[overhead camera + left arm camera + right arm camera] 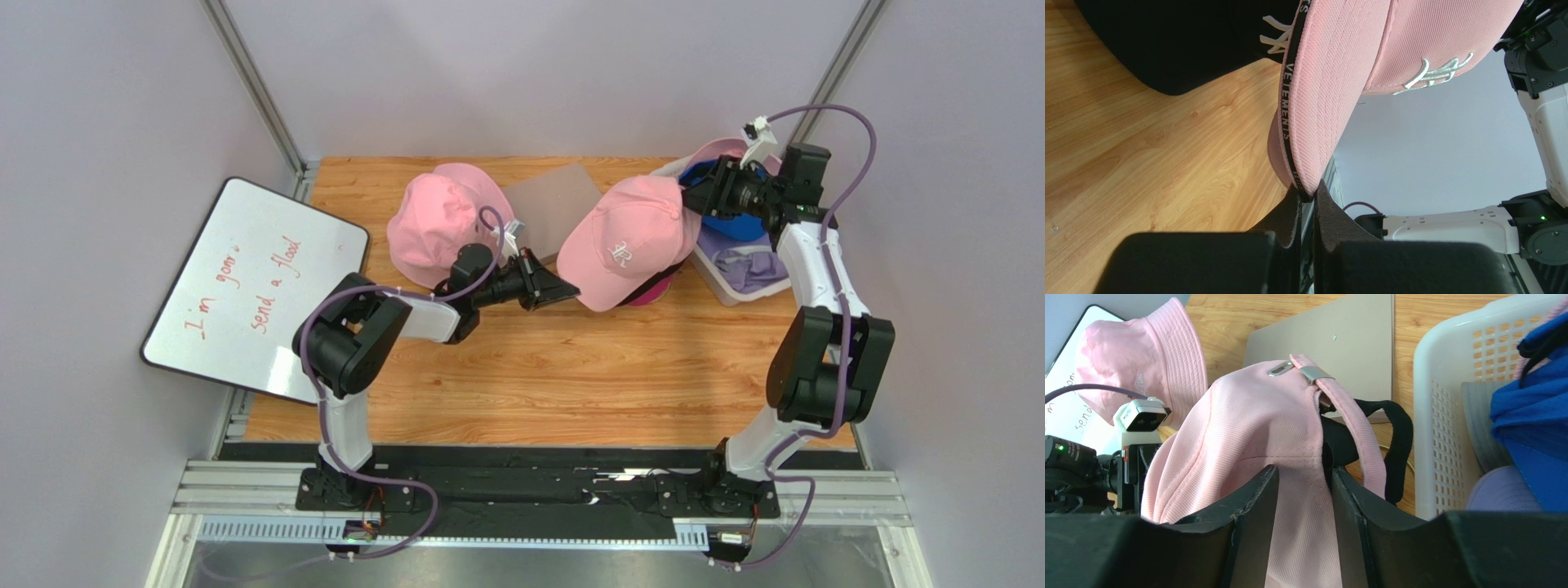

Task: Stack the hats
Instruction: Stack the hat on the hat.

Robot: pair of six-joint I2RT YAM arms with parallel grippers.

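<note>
Pink cap (628,243) sits over black cap (1186,43) & magenta cap (653,294), just left of basket (1444,386), not released yet. L gripper (1308,199) pinches its brim; R gripper (1303,474) is half-closed on its back fabric. Pink bucket hat (439,221) lies farther left of basket, unstacked. In basket, to do: blue hat (1530,416), grey hat (1478,429), lavender hat (1502,490).

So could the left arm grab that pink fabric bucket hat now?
Probably not: its end effector is shut on the brim of the pink fabric baseball cap. The pink bucket hat lies uncovered beside it, so once freed, likely yes.
</note>
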